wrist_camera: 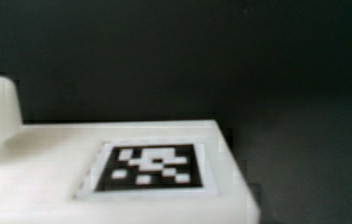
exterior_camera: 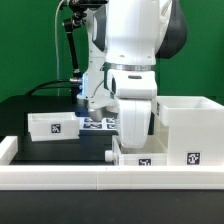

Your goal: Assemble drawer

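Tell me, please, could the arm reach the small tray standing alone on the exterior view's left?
Probably yes: that tray sits apart on the dark table with nothing above it, while the arm hangs near the other tray.

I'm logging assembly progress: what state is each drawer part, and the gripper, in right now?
far tray: upright on the table at the exterior view's left, loose, apart from the shell.
near tray: on the table below the arm, beside the shell, partly slotted in.
shell: standing at the exterior view's right, the near tray's right end inside.
gripper: low over the near tray; fingers hidden, so open or shut cannot be told.
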Robot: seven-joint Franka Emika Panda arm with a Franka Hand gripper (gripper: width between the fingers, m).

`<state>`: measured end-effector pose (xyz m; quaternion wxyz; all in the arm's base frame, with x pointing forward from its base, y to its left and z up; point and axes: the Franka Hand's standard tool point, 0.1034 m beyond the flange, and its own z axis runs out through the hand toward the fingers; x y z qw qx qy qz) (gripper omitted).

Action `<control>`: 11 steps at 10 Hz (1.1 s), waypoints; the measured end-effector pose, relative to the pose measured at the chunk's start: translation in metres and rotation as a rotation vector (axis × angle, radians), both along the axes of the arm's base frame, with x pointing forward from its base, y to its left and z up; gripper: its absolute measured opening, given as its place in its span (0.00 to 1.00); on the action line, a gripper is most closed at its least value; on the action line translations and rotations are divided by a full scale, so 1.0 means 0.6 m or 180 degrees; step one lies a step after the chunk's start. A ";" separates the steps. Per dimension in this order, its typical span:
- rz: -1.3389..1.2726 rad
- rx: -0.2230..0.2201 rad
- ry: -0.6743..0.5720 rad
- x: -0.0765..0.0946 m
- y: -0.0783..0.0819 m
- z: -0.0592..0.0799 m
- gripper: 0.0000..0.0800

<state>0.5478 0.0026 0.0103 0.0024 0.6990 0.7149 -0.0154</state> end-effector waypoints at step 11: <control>-0.0051 0.0006 -0.0023 0.002 0.021 0.004 0.50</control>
